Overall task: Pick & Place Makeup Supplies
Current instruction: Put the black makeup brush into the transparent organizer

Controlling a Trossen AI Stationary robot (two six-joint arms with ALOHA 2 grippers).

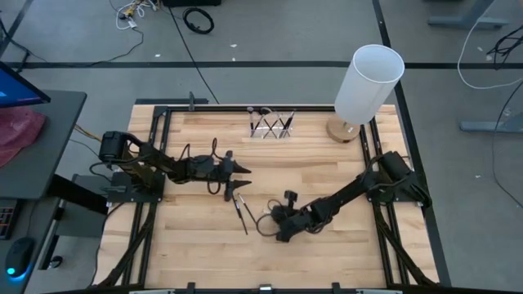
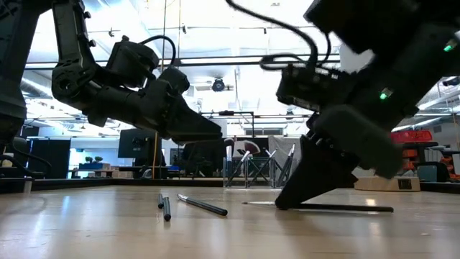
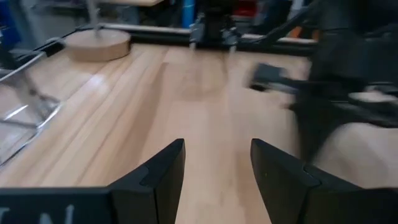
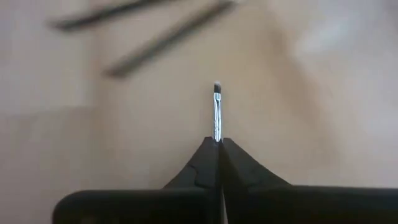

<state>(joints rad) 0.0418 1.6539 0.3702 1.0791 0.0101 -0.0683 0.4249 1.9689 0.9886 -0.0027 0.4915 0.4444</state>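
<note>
The left gripper (image 1: pixel 243 169) hung above the table (image 1: pixel 188 245) left of centre, its jaws standing well apart and empty, as the left wrist view showed bare wood between the two fingers (image 3: pixel 158 177). Just below and to its right in the high view lay two loose sticks (image 1: pixel 241 210), close together on the wood; in the low view they lay flat between the two arms (image 2: pixel 203 206). Further right, the right gripper (image 4: pixel 217 146) was tipped steeply down to the table, jaws pressed shut on a thin brush (image 4: pixel 217 112) whose silvery ferrule and small bristle tip stuck out past the fingertips. The low view showed the brush's dark handle (image 2: pixel 345 208) lying on the wood, running out behind the gripper, so the hold looked to be near the ferrule end and the brush not yet lifted. To do this step well, I judged the lift should be straight up and slow, since a thin handle pinched near one end could swing or slip. Once clear, it should travel high enough to pass over the sticks. At the far edge stood the clear holder (image 1: pixel 272 125), with a white cylinder (image 1: pixel 368 82) to its right; the brush likely belonged in the holder, lowered upright and released only when well inside.
</note>
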